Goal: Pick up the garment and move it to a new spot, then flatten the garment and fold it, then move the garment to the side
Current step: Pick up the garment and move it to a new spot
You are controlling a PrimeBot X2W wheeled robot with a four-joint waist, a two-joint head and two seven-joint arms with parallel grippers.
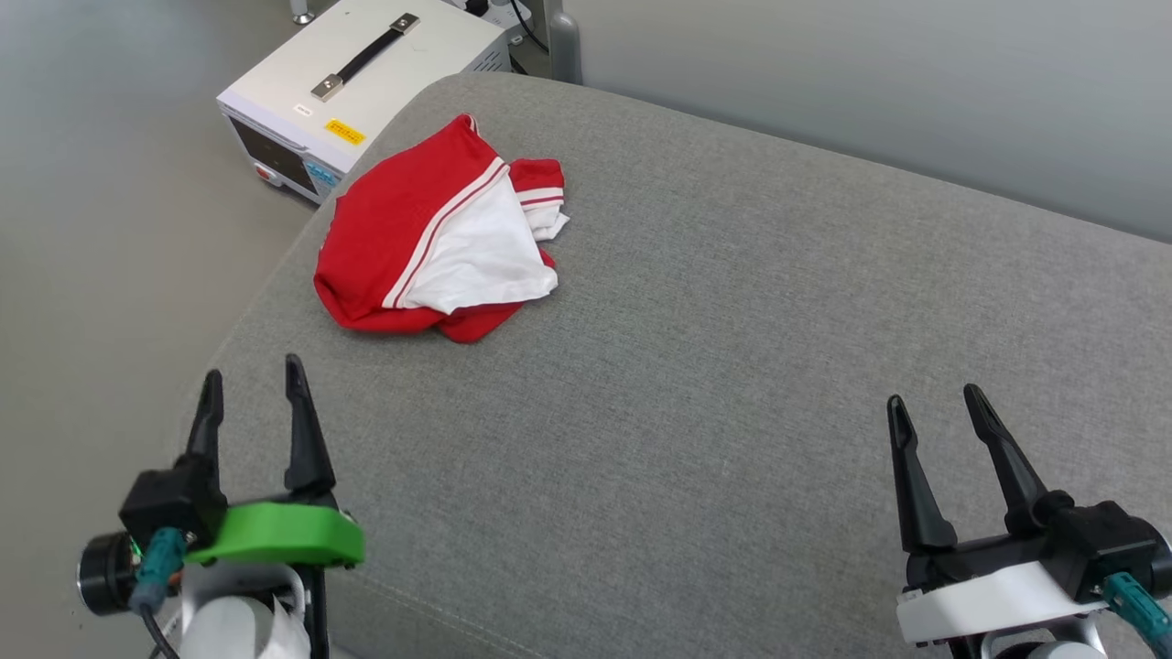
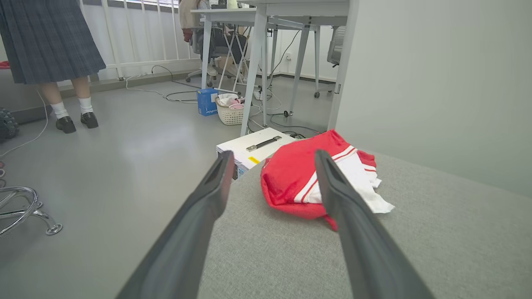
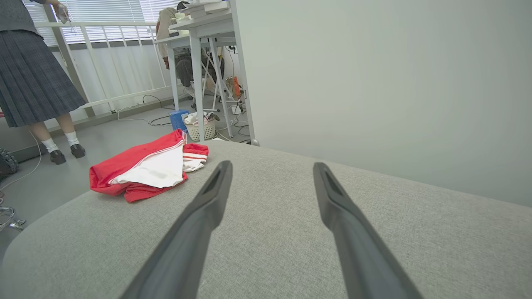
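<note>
The garment (image 1: 403, 238) lies crumpled in a red and white heap with striped trim at the far left corner of the grey cushion (image 1: 714, 366). No print shows on it. My left gripper (image 1: 254, 378) hovers open at the near left, short of the heap, nothing between its fingers. In the left wrist view the garment (image 2: 291, 174) lies just beyond the left gripper (image 2: 272, 157). My right gripper (image 1: 934, 403) stands open at the near right, far from the cloth. The right wrist view has the garment (image 3: 145, 168) off to the left of the right gripper (image 3: 272, 166).
A white box with a black handle (image 1: 357, 82) stands on the floor just past the cushion's far left corner. A grey wall (image 1: 870, 91) backs the cushion. A person in a dark pleated skirt (image 2: 45, 37) stands on the floor, with desks and a basket (image 2: 230, 112) beyond.
</note>
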